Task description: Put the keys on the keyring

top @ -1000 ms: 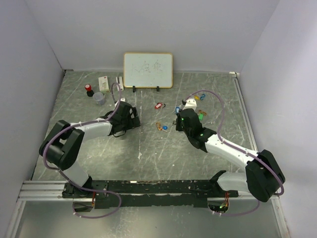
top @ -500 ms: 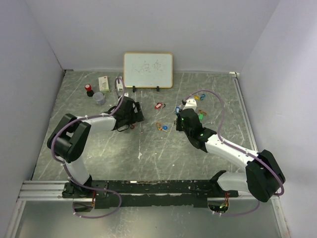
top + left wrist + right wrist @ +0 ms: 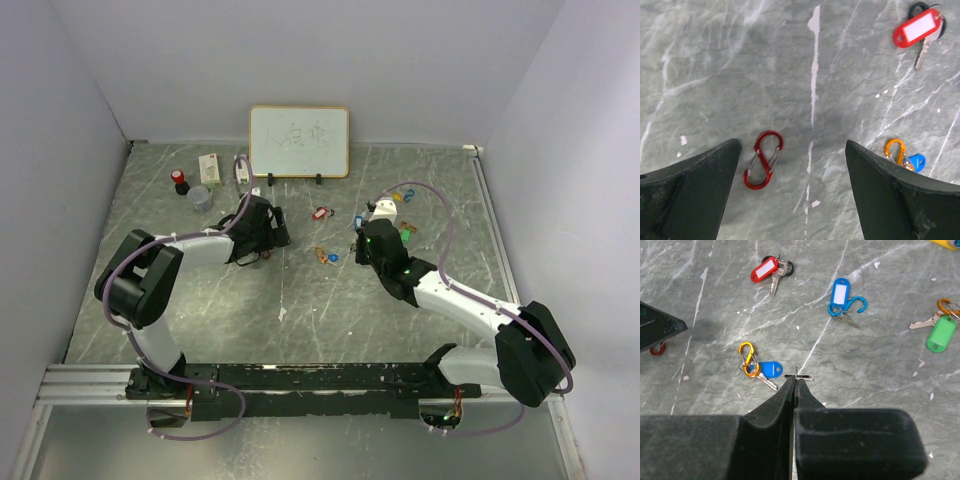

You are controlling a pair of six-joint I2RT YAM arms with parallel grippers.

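Observation:
Several keys with plastic tags lie on the grey marbled table: a red-tagged key (image 3: 765, 269), a blue tag on a blue clip (image 3: 840, 292), a blue tag on an orange clip (image 3: 771, 369) and a green-tagged key (image 3: 941, 333). My right gripper (image 3: 795, 380) is shut on the keyring (image 3: 799, 376), a thin metal ring seen edge-on, just right of the orange-clip key. My left gripper (image 3: 792, 145) hangs open over bare table. A red S-shaped clip (image 3: 763, 159) lies by its left finger. The red-tagged key (image 3: 916, 27) is far ahead to its right.
A small whiteboard (image 3: 299, 141) stands at the back. A red-capped bottle (image 3: 180, 181), a white box (image 3: 209, 166) and a small cup (image 3: 201, 197) sit at the back left. A yellow tag (image 3: 397, 197) lies behind the right arm. Walls close three sides.
The left arm swung right and farther back towards the keys, and is still moving. The right arm and the keyring have not moved.

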